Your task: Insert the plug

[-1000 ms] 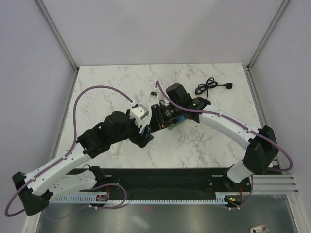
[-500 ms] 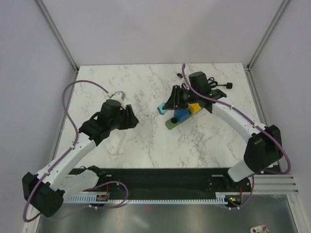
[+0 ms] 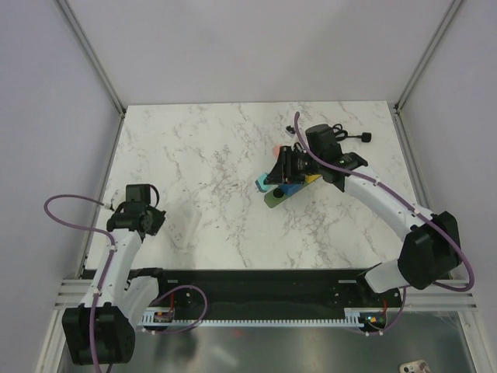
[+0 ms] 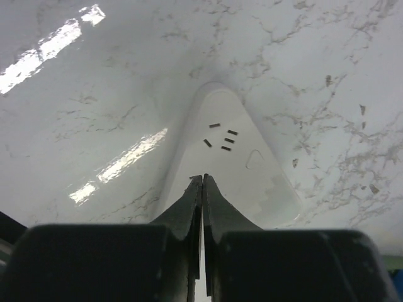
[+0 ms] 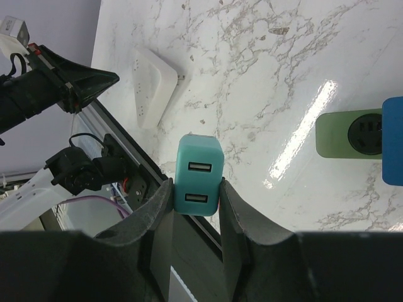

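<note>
The right gripper (image 5: 195, 184) pinches a teal plug (image 5: 199, 170) between its fingers, the plug's two USB ports facing the wrist camera. Ahead and to the right of that gripper, a green socket (image 5: 352, 133) lies on the table (image 5: 264, 56), partly behind a blue block (image 5: 393, 141). The left gripper (image 4: 202, 180) is pressed together with nothing in it, over the near end of a white strip (image 4: 230, 157).

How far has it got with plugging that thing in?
Pickup looks done: the right claw grips the teal plug. In hand: holding it near the green power strip. To do: pushing it into the strip's empty socket. The left claw is shut on nothing.
</note>
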Robot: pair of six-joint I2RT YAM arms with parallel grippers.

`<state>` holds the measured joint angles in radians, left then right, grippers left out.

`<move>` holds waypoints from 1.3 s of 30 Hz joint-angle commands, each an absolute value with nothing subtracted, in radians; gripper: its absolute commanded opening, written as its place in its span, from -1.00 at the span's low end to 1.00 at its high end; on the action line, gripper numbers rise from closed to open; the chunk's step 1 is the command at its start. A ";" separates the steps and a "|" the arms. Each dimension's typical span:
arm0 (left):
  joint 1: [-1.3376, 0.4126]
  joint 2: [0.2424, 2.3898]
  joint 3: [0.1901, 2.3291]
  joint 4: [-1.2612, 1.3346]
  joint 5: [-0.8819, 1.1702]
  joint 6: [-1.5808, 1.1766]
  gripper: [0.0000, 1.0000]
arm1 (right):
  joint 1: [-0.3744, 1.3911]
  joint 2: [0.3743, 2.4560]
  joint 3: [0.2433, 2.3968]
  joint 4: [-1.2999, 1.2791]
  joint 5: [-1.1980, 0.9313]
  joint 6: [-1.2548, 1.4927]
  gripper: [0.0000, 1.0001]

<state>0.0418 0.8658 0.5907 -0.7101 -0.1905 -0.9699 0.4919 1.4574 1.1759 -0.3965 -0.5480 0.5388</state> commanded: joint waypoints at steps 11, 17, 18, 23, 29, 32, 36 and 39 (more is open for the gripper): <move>0.083 0.997 0.528 -0.674 -0.328 -1.111 -0.96 | 0.494 1.382 1.169 -0.354 -0.603 0.514 -1.00; 0.081 1.003 0.480 -0.594 -0.252 -1.111 -0.95 | 0.494 1.368 1.173 -0.357 -0.555 0.500 -1.00; 0.081 0.999 0.473 -0.585 -0.232 -1.111 -0.95 | 0.494 1.368 1.175 -0.359 -0.549 0.499 -1.00; 0.068 0.947 0.382 -0.468 -0.066 -1.126 -0.96 | 0.523 1.376 1.186 -0.357 -0.455 0.474 -1.00; -0.026 0.902 0.379 -0.419 -0.037 -1.129 -0.96 | 0.707 1.413 1.219 -0.330 -0.258 0.410 -1.00; -0.090 0.928 0.425 -0.408 -0.092 -1.114 -0.95 | 0.770 1.459 1.215 -0.250 -0.226 0.396 -1.00; -0.115 1.006 0.459 -0.350 -0.069 -1.091 -0.96 | 0.877 1.541 1.282 -0.203 -0.129 0.338 -1.00; -0.114 1.011 0.518 -0.430 -0.110 -1.077 -0.95 | 0.932 1.612 1.354 -0.201 -0.046 0.284 -1.00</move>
<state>-0.1112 1.0126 0.4419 -0.4168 -0.0704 -1.0878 0.8845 1.5726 1.2549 -0.2741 -0.1654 0.3637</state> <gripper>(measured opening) 0.026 0.372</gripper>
